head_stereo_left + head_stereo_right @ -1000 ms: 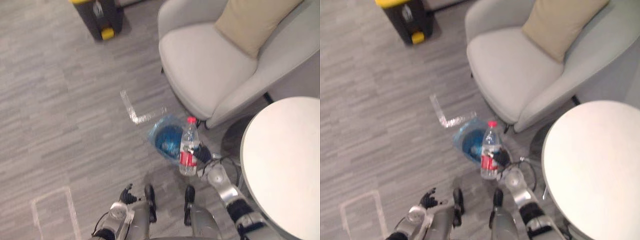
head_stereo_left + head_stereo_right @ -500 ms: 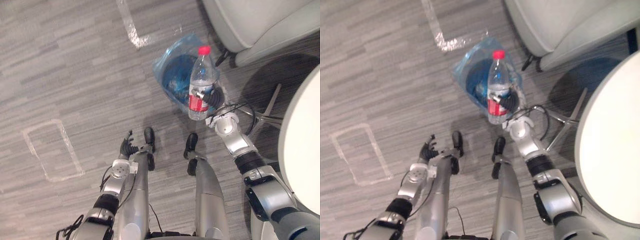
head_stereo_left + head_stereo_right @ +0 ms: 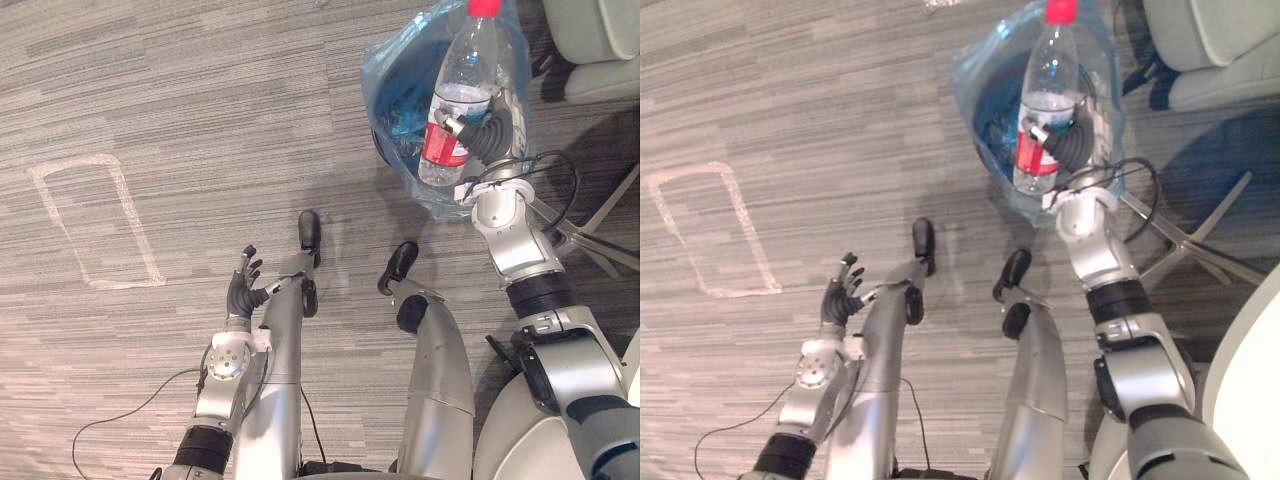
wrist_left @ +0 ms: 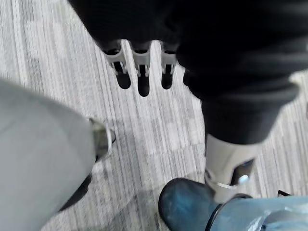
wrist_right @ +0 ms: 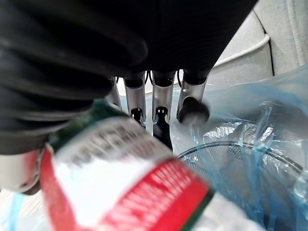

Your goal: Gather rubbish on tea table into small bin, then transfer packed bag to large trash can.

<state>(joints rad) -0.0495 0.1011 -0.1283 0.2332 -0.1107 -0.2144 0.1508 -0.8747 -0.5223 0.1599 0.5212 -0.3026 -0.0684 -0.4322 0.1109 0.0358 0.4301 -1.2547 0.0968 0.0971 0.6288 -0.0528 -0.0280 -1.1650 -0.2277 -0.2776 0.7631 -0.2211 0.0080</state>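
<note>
A clear plastic bottle (image 3: 455, 95) with a red cap and red label stands upright in my right hand (image 3: 487, 140), whose fingers are curled round its lower half. The bottle hangs over the right part of the small bin (image 3: 400, 95), which is lined with a crinkled blue bag. In the right wrist view the red label (image 5: 120, 178) lies against the fingers (image 5: 161, 113), with the bin's rim (image 5: 231, 154) and the blue bag (image 5: 269, 120) just past them. My left hand (image 3: 241, 293) hangs low at the left, fingers relaxed and holding nothing.
A grey armchair (image 3: 1210, 50) stands at the upper right, close behind the bin. Metal table legs (image 3: 600, 220) spread over the floor right of the bin, and the white tabletop's edge (image 3: 1255, 400) shows at the lower right. A white tape rectangle (image 3: 90, 220) marks the carpet at left.
The whole picture has shifted as the camera tilted down towards the floor. My right hand keeps hold of the bottle, which now sits further over the bin's mouth. The left hand stays low.
</note>
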